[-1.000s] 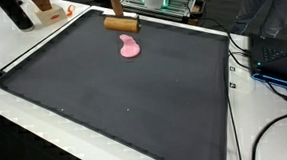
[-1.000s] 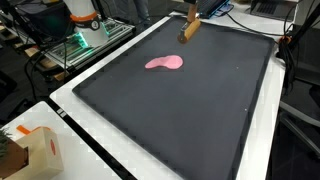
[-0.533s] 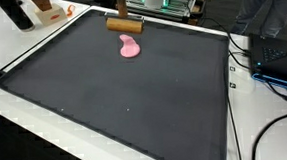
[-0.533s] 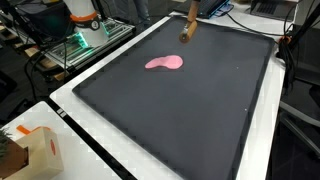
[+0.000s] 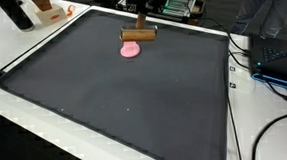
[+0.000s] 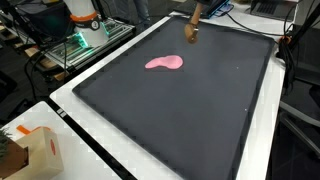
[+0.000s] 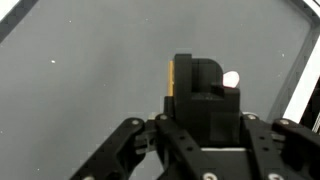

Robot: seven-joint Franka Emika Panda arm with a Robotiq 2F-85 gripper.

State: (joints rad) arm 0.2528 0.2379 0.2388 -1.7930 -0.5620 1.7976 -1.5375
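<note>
Wooden roller [image 5: 139,33] shows whole in both exterior views, barely at wrist.

Pink patch [image 6: 165,63] on dark mat [image 6: 200,115], wooden roller [image 6: 192,31] beyond it — near the far edge (cardboard box [image 6: 35,150] at the near corner)

Bright, flat room light, and soft pictures all round.
The dark grey matte mat [image 5: 135,101] soaks up the light in both exterior views with no glare, while the white table surround [image 6: 100,135] runs close to blown-out. In the wrist view the black gripper [image 7: 200,88] looms close and blurry, clamped on the wooden roller's handle [image 5: 138,33].
</note>
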